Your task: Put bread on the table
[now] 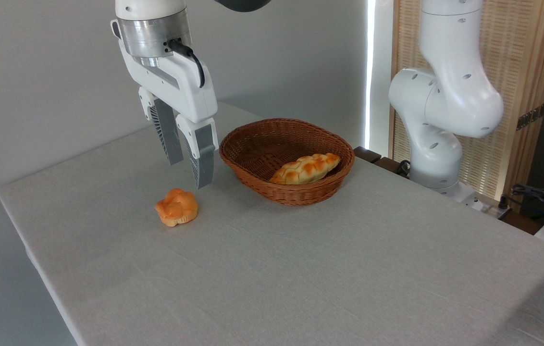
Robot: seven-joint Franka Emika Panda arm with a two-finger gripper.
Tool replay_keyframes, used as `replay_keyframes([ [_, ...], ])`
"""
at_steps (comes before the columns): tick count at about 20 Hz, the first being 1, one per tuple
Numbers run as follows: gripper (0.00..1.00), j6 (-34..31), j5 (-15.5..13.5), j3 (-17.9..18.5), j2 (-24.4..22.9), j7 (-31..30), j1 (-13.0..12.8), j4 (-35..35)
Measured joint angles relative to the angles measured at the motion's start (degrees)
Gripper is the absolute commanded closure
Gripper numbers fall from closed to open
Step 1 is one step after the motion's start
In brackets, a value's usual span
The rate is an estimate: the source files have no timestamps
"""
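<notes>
In the fixed camera view, the bread (305, 168) lies inside the brown wicker basket (253, 166), tilted against the basket's right inner wall with one pointed end raised toward the rim. The tool (189, 169) hangs in the air just left of the basket, its two grey fingers (202, 161) spread apart and pointing down, released and grasping nothing. The bread sits to the right of the tool, beyond the basket's left rim, and apart from it. A small orange flower-shaped bun (176, 207) rests on the bench (301, 278) left of the basket, near and below the fingertips without touching them. The arm's white base (440, 120) stands right of the basket, behind the bench's far edge.
</notes>
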Motion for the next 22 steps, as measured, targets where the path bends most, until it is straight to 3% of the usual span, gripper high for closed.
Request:
replay_keyframes([
  [22, 0.0, -0.04, -0.04, -0.23, -0.95, 0.0, -0.12, -1.53],
])
